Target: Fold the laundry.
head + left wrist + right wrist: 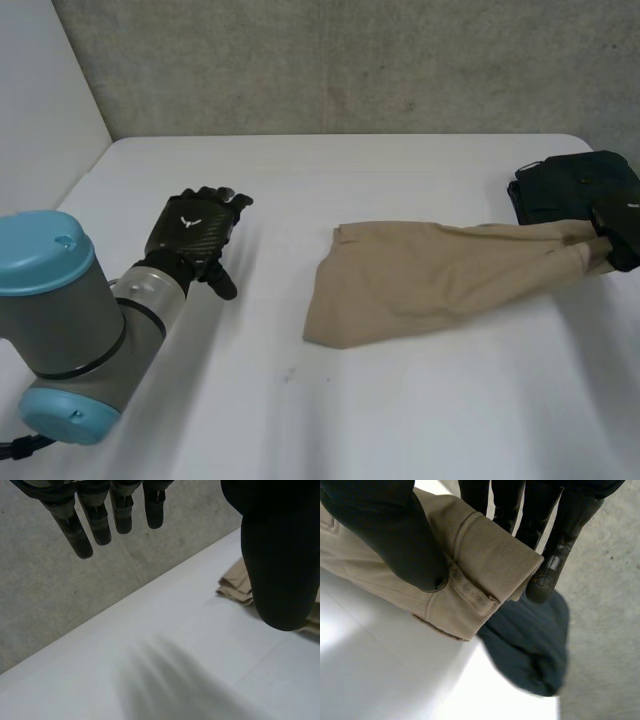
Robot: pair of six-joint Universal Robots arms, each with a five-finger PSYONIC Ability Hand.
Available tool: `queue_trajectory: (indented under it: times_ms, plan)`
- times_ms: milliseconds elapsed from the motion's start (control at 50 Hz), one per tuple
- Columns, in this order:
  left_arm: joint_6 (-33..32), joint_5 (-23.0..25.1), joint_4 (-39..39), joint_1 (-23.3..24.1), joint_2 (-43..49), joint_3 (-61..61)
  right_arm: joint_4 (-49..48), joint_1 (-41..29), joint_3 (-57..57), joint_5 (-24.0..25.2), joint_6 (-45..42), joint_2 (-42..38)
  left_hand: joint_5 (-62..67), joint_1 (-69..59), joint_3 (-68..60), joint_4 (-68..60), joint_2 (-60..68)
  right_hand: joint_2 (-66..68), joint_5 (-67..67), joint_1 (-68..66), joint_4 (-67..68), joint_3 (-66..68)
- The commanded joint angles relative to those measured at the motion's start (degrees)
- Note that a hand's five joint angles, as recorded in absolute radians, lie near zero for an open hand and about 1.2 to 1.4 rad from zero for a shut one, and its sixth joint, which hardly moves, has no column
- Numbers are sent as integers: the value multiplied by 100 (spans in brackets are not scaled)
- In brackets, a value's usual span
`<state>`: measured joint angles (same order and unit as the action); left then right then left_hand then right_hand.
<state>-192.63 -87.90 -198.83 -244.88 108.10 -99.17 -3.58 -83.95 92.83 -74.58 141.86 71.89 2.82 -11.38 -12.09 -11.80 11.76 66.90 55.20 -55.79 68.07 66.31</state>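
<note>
A tan garment [430,280] lies stretched across the middle and right of the white table [330,400]. My right hand [622,238] pinches its right end at the table's right side; in the right wrist view the thumb [395,540] presses the tan hem [485,565] against the fingers [555,545]. That end is raised a little off the table. My left hand [195,235] hovers over the left part of the table with straight fingers [95,520], holding nothing, well left of the garment. Beside its thumb [280,555], a corner of the tan garment [237,587] lies on the table.
A dark folded garment [570,185] lies at the back right, just behind my right hand, and sits under the tan hem as a dark garment [530,650] in the right wrist view. A grey wall [350,60] runs along the table's far edge.
</note>
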Motion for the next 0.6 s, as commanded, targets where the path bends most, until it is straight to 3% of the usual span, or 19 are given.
queue_trajectory:
  times_ms: [20,180,220,320,360,380,420,500,600]
  plan:
    - [6,1,-7,2,-193,-103,358,-1015,-809,-12,-1037,-9,42,-187,-115,-144,148,1310,1480,-2421,1193,1369]
    - [6,-52,-77,37,-237,99,191,-2783,-1513,216,-1344,-500,25,-170,-98,-127,131,1310,1480,-2421,1193,1369]
    - [15,-165,-77,63,-228,248,190,-3422,-1601,495,-1703,-850,25,-170,-98,-127,131,1310,1480,-2421,1193,1369]
    - [24,-412,-86,186,-167,599,331,-4138,-1636,963,-2320,-1572,-9,-136,-65,-94,97,1233,1402,-2343,1116,1292]
    - [24,-456,-95,256,-131,757,445,-4147,-1619,963,-2347,-1678,-25,-119,-48,-77,80,-725,-555,-386,-842,-666]
    - [15,-491,-95,326,-36,924,559,-4147,-1627,972,-2234,-1687,-25,-119,-48,-77,80,-3167,-2998,2057,-3284,-3108]
    - [15,-509,-95,405,97,1127,604,-4147,-1636,981,-2032,-1661,-9,-136,-65,-93,97,-5553,-5383,4442,-5669,-5494]
    - [24,-518,-86,608,448,1654,595,-3910,-1654,1060,-899,-1521,-9,-136,-65,-94,97,-5690,-5520,4579,-5807,-5631]
    - [50,-474,-69,906,1036,2426,551,-3059,-1566,1034,1452,-591,75,-220,-149,-177,181,-5690,-5520,4579,-5807,-5631]
